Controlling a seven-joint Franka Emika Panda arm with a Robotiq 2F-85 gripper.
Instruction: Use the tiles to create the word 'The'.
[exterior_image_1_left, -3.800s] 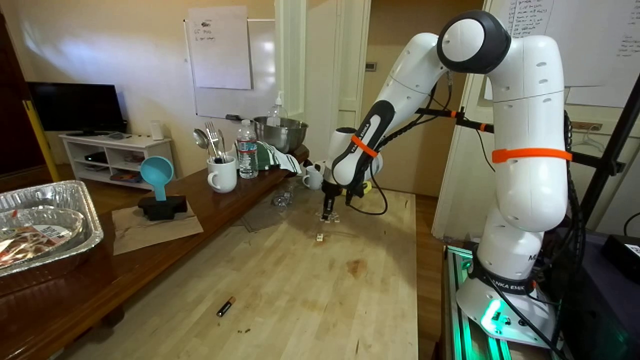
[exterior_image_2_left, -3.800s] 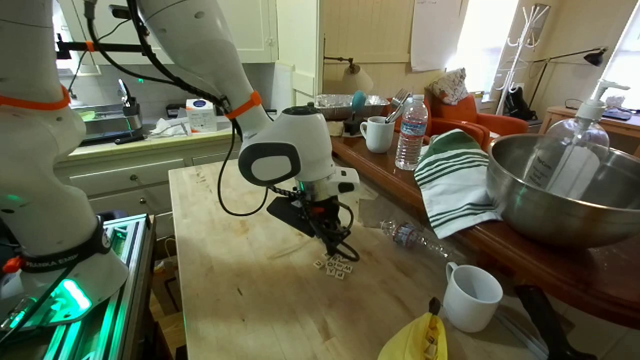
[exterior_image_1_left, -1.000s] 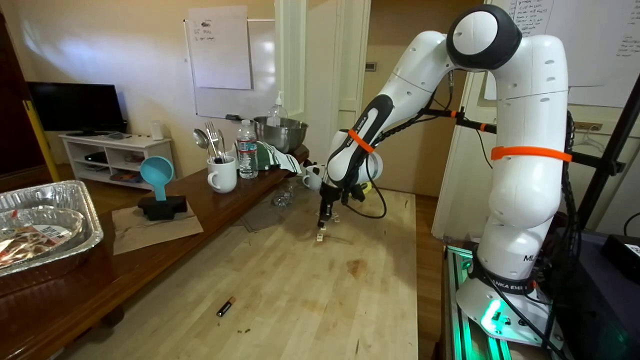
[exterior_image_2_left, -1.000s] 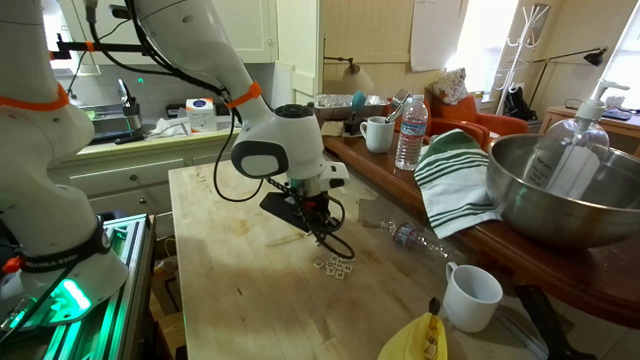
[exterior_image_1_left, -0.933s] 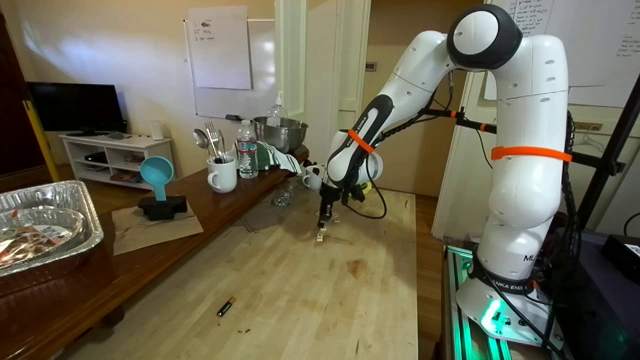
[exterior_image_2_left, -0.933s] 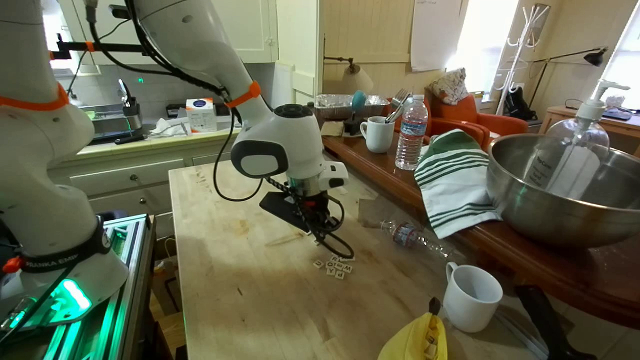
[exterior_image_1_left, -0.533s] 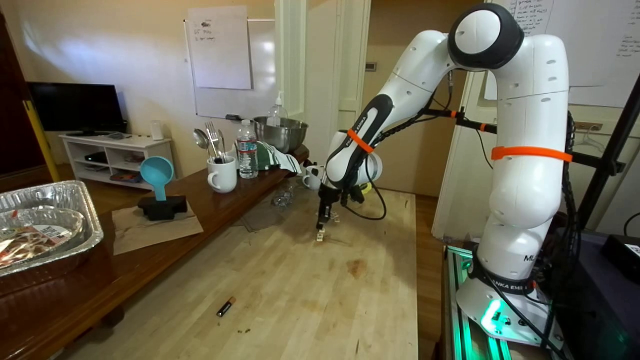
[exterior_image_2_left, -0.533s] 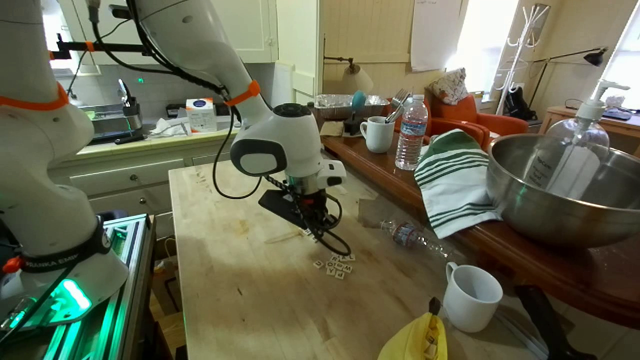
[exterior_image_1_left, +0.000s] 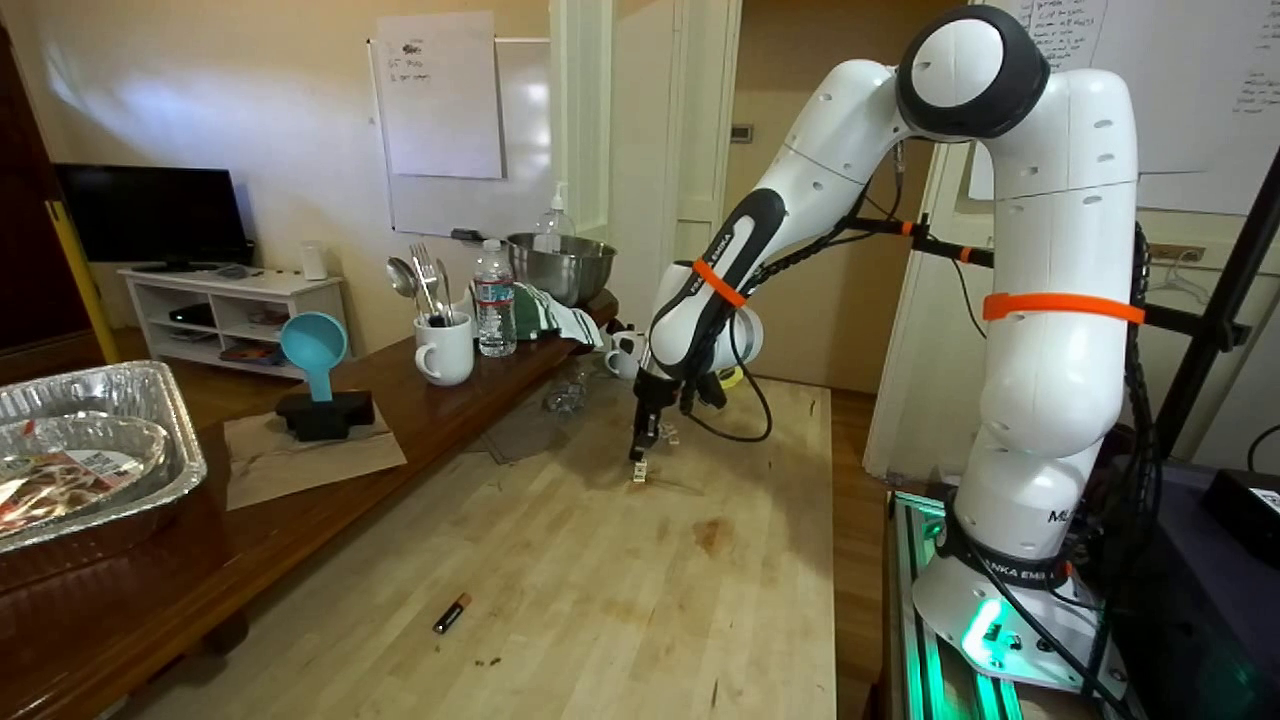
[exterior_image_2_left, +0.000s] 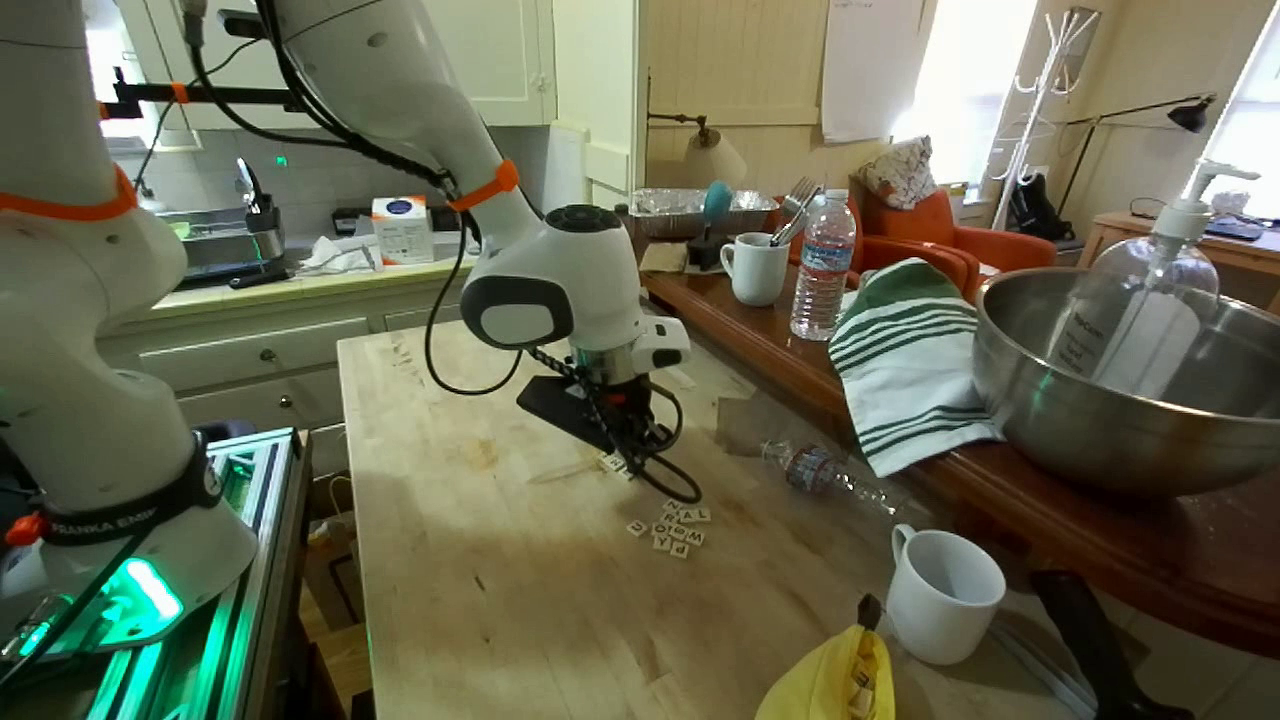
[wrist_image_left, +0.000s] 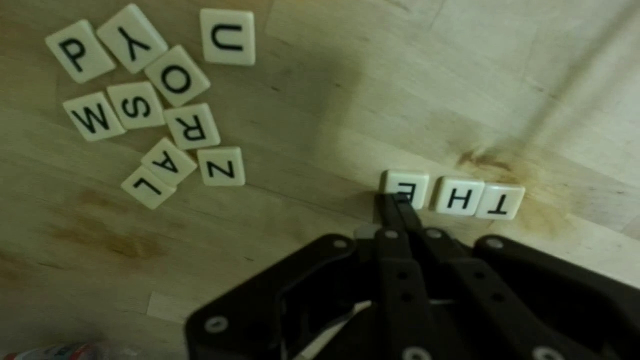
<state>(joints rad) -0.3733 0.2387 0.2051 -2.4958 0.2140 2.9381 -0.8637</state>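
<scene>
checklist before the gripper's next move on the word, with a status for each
1. Spelling: ok; T tile, H tile and E tile read THE with the wrist view turned upside down.
2. T tile against H tile, no clear gap: ok.
3. E tile closed up to H tile: not ok; a narrow gap shows.
4. Shut for a nudge, if that comes next: ok; gripper is shut.
5. Contact with E tile: cannot tell; fingertips hide part of it.
6. Spare tiles apart from the word: ok.

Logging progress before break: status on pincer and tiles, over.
Pincer shut, partly hiding E tile in wrist view. H tile close beside T tile, visible gap to E. Other tiles aside, seemingly not in the way.
</scene>
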